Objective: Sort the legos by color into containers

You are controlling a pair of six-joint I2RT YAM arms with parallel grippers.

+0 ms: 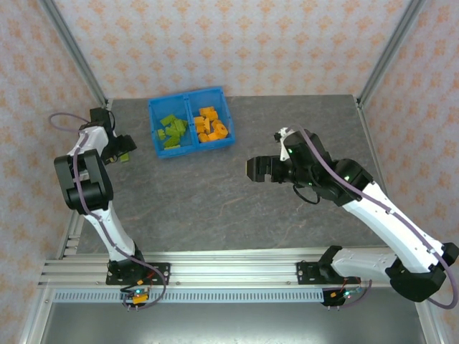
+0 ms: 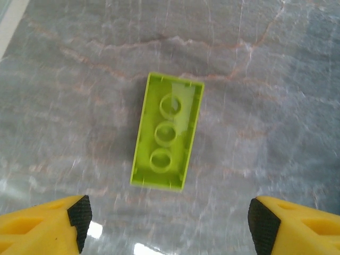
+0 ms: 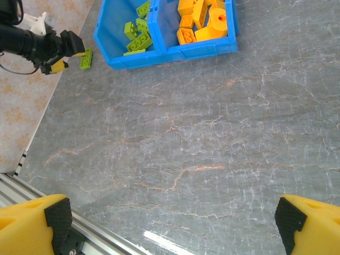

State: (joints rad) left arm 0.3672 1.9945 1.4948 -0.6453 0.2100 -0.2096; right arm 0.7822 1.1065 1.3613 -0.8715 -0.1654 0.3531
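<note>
One lime green brick (image 2: 166,130) lies alone on the grey surface (image 1: 215,208), out to the left of the blue tray (image 1: 189,98). Other green bricks (image 1: 172,132) sit in the tray's left box, and the orange bricks (image 1: 210,124) sit in its right box.

We see the left tool (image 2: 170,219) right by the lone brick, so the left arm is much the nearer one. In the left wrist view the brick lies upside down, hollow side up, just ahead of the tool's tips and in the middle of the gap. Its long side points away from the tool, tipped a little, so the fingers (image 2: 78,212) would close across its short width. They are spread wide and touch nothing. We think the tool must go forward and down a little before it can pinch.

The right tool (image 3: 170,220) hangs over the middle of the surface, well apart from the tray, wide open and empty.
</note>
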